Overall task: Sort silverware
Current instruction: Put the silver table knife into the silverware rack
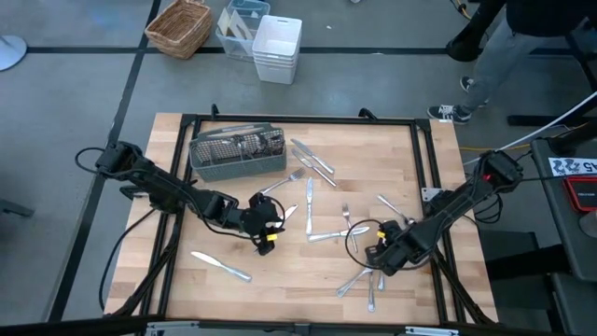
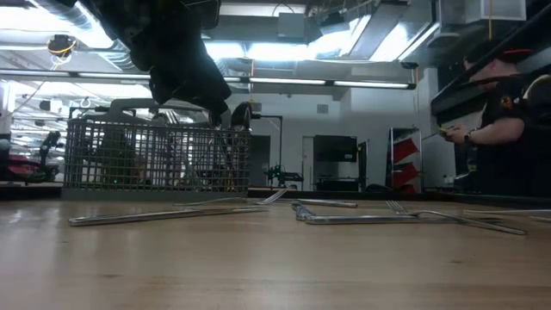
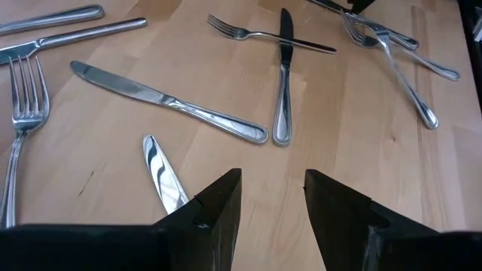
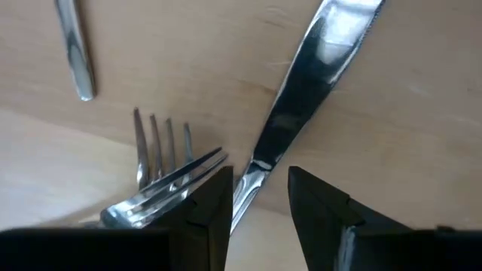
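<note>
Found shiny silver metal silverware (image 1: 309, 201) scattered mid-table, right of grey wire-mesh caddy (image 1: 237, 153); left gripper (image 3: 273, 197) parted, empty, hovering beside a knife; right gripper (image 4: 260, 192) parted, empty, straddling a knife handle; advised lower, centred closure.

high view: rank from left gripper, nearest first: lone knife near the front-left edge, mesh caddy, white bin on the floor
From the left gripper, mid-table:
1. Lone knife, toward the table's front-left.
2. Mesh caddy, at the table's back-left.
3. White bin, on the floor beyond the table's far edge.
</note>
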